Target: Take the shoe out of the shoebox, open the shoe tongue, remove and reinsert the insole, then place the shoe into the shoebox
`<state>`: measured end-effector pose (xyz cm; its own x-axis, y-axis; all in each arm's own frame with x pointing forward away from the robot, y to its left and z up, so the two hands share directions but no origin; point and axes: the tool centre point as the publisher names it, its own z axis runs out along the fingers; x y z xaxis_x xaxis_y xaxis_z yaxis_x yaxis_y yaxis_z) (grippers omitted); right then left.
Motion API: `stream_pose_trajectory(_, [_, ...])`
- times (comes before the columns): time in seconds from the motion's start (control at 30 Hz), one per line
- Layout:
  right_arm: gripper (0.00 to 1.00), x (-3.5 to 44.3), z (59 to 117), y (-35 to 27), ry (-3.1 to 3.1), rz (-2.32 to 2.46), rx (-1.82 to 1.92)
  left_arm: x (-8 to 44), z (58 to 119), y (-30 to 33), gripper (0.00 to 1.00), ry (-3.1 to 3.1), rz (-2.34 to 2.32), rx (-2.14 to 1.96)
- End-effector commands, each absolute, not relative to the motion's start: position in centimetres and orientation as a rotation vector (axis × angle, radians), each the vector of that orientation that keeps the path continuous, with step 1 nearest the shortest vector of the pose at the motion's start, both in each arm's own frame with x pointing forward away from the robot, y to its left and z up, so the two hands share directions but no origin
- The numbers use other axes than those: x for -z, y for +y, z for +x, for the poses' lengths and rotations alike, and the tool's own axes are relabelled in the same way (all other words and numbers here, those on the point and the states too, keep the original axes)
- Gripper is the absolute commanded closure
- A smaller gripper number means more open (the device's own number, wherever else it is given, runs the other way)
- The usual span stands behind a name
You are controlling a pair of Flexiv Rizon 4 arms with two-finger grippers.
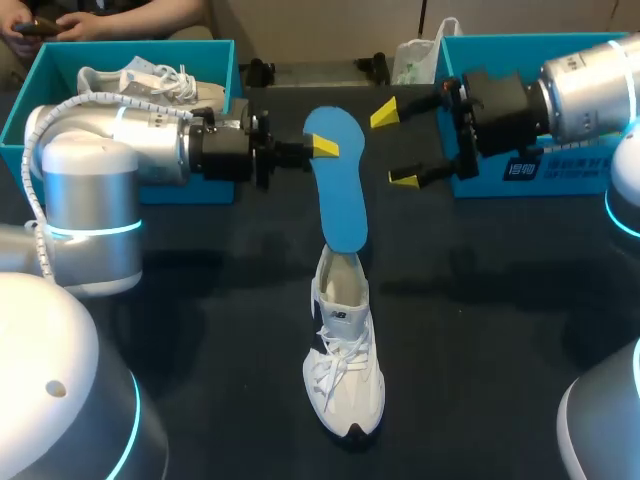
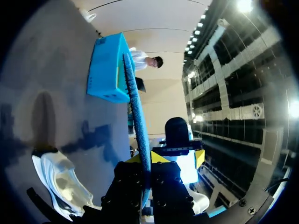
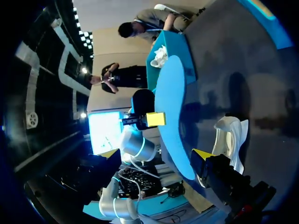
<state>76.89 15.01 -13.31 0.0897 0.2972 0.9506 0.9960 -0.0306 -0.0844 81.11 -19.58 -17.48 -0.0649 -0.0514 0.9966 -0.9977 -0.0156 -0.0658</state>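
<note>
Dark table point(image 1: 500, 300), insole point(image 1: 337, 180) in left claw point(image 1: 322, 148), above shoe point(image 1: 345, 370)

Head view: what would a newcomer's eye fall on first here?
The blue insole stands out, held on end above mid-table by the left end effector, which is shut on its upper part. Its lower end is at the opening of the white shoe under it. The right end effector stands open just beside the insole, not touching it.

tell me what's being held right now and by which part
The left gripper is shut on the blue insole, at the edge near its upper end. The right gripper holds nothing.
</note>
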Motion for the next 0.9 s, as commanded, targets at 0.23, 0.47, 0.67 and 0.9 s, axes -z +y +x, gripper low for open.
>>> stream_pose_trajectory(0.23, [0.00,13.6,76.9,15.1,-1.316,-1.458,1.029,16.1,81.0,-18.2,1.00,-1.513,1.043,-1.561])
stream_pose_trajectory(0.47, [0.00,13.6,76.9,15.1,-1.316,-1.458,1.029,15.2,82.6,-17.6,1.00,-1.870,0.815,-1.926])
stream_pose_trajectory(0.67, [0.00,13.6,76.9,15.1,-1.316,-1.458,1.029,15.2,82.6,-17.6,1.00,-1.870,0.815,-1.926])
stream_pose_trajectory(0.9, [0.00,13.6,76.9,15.1,-1.316,-1.458,1.029,14.2,81.4,-16.4,1.00,-1.909,0.540,-2.097])
